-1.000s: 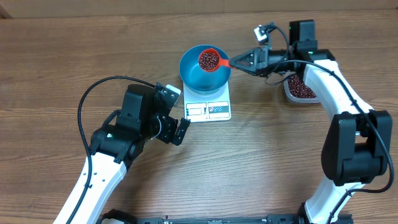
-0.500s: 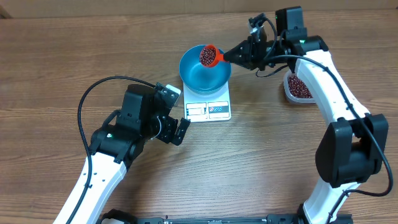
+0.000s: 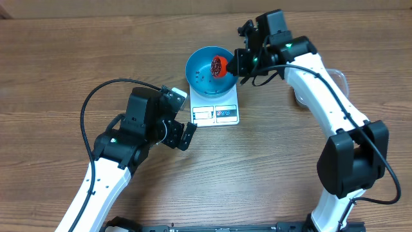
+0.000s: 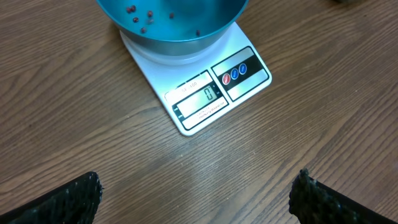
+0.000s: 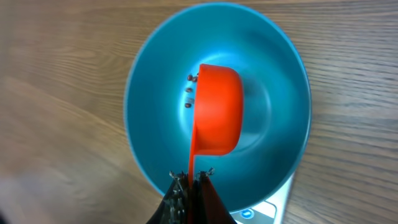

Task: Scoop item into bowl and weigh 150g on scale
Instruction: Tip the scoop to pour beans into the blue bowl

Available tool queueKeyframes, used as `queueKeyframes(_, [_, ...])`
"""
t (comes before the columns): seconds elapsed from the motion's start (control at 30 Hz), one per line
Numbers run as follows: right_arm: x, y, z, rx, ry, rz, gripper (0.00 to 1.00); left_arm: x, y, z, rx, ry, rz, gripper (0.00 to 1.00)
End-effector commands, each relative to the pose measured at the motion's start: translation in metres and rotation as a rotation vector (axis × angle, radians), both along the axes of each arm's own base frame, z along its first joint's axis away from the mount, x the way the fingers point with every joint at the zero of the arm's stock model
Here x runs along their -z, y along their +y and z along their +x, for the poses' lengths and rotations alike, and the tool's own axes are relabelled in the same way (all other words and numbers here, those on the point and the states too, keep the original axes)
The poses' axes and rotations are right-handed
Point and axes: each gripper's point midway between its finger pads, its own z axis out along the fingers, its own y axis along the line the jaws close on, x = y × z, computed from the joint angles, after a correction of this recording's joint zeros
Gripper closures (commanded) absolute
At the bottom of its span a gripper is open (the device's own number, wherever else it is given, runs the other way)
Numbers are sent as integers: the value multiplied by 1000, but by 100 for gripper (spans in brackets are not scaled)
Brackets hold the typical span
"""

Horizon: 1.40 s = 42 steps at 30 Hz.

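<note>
- R pincer (image 3: 239, 62), overhead: I see it pressed together on the handle of a red scoop (image 3: 219, 65). Scoop sticks out ahead of the tips, tipped over, w/ beans (image 3: 217, 64) showing in its mouth.
- Overhead: bowl (image 3: 201, 78) sits under the scoop, just ahead of and below the R pincer, on the scale (image 3: 216, 114). A few loose beans lie on the bowl floor.
- Overhead: L pincer (image 3: 182, 135) is spread wide, holding nothing, over the table (image 3: 64, 64). Scale's display edge is just ahead of it, not touching.
- L wrist: both L fingers (image 4: 68, 199) show at the bottom corners, far apart, nothing btwn them. Scale is ahead of them, display reading 0. Bowl is beyond that on the platform, a few beans scattered inside.
- R wrist: R fingertips (image 5: 186, 193) are closed tight on the thin scoop handle at the bottom of view. Scoop is ahead, over the bowl's middle. I only see its outer back, contents hidden.
- R wrist: a few beans sit just off the scoop's left edge; can't tell if falling or lying on the bowl wall. Scale corner peeks out under the bowl, right of the tips.
</note>
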Motion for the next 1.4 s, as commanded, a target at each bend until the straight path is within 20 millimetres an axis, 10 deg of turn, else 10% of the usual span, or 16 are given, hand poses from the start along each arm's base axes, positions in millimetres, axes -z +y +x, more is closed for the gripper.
queueKeyframes(0.0, [-5, -3, 11, 16, -87, -112, 96, 2, 2, 0, 11, -8, 15, 0])
queueKeyframes(0.57, [-2, 12, 8, -73, -265, -409, 96, 2, 2, 0, 11, -8, 15, 0])
queueKeyframes(1.37, [-46, 30, 1, -94, -484, -650, 96, 2, 2, 0, 11, -8, 15, 1])
